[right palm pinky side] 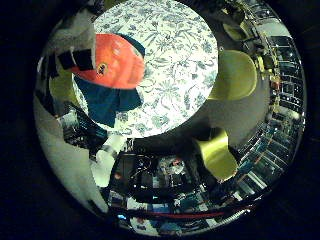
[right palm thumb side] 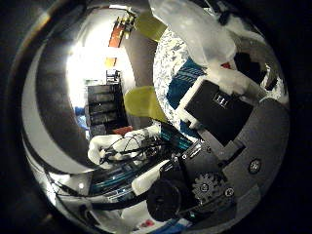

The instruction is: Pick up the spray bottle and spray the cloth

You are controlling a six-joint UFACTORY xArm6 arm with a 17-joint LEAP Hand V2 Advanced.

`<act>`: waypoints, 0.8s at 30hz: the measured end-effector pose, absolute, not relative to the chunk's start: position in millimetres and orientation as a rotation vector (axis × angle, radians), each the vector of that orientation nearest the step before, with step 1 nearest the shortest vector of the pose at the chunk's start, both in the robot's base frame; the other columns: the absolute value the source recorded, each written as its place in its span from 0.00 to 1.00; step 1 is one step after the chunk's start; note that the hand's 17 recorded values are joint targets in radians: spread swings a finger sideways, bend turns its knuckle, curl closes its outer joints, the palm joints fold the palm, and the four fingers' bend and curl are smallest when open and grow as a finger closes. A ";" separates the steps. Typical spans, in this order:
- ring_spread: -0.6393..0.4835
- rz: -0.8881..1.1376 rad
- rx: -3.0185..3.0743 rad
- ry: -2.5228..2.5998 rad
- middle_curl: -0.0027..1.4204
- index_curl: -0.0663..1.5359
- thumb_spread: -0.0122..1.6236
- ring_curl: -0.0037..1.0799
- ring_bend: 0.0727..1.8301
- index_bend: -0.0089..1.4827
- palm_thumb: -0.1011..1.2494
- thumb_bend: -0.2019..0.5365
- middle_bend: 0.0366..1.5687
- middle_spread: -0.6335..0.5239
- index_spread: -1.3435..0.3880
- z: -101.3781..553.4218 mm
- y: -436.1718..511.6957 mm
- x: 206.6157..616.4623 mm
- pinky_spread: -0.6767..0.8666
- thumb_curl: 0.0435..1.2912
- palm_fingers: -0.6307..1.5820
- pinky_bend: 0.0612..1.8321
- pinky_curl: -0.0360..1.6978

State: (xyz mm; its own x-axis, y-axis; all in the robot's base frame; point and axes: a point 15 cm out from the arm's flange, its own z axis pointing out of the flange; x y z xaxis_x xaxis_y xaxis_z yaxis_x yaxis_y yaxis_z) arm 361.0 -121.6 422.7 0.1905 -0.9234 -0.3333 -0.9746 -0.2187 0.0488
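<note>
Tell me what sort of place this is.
Likely a lab or workshop with a lounge-style corner: a round table with a floral-patterned top, yellow-green chairs around it, and dark shelving along the walls. An orange spray bottle hangs over a blue cloth on the table.

One spray bottle (right palm pinky side: 117, 60), one blue cloth (right palm pinky side: 107, 102), one round floral tabletop (right palm pinky side: 175, 75) and several yellow-green chairs (right palm pinky side: 235, 75) are showing.

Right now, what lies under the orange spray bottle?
Under the orange spray bottle lies a dark blue cloth, spread on the round floral-patterned table. The bottle hides the middle of the cloth, so whether the two touch cannot be seen.
</note>
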 end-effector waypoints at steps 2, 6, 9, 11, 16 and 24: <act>0.43 0.436 -2.278 1.844 0.42 0.53 0.36 0.54 0.79 0.75 0.87 0.25 0.86 0.49 0.66 422.9 -124.6 359.9 0.31 0.73 0.83 0.73 0.46; 0.43 0.420 -2.270 1.843 0.42 0.53 0.36 0.54 0.79 0.75 0.87 0.25 0.86 0.49 0.66 425.6 -133.2 354.6 0.31 0.73 0.83 0.73 0.46; 0.43 0.414 -2.259 1.847 0.42 0.53 0.36 0.54 0.79 0.75 0.87 0.25 0.86 0.49 0.66 425.2 -142.9 349.9 0.31 0.73 0.83 0.73 0.46; 0.43 0.413 -2.247 1.853 0.42 0.53 0.36 0.54 0.79 0.75 0.87 0.25 0.86 0.49 0.66 424.3 -149.8 346.9 0.31 0.73 0.83 0.73 0.47; 0.43 0.444 -2.235 1.844 0.42 0.53 0.36 0.54 0.79 0.75 0.87 0.25 0.86 0.49 0.66 415.0 -154.5 338.4 0.31 0.73 0.83 0.73 0.47; 0.43 0.447 -2.214 1.839 0.42 0.53 0.36 0.54 0.79 0.75 0.87 0.25 0.86 0.49 0.66 412.0 -164.6 330.9 0.31 0.73 0.83 0.73 0.47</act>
State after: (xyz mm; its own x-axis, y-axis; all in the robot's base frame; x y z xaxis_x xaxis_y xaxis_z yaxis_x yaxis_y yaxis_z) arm 330.9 -164.6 412.0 0.1667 -0.9125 -0.3735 -0.9822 -0.1870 0.0185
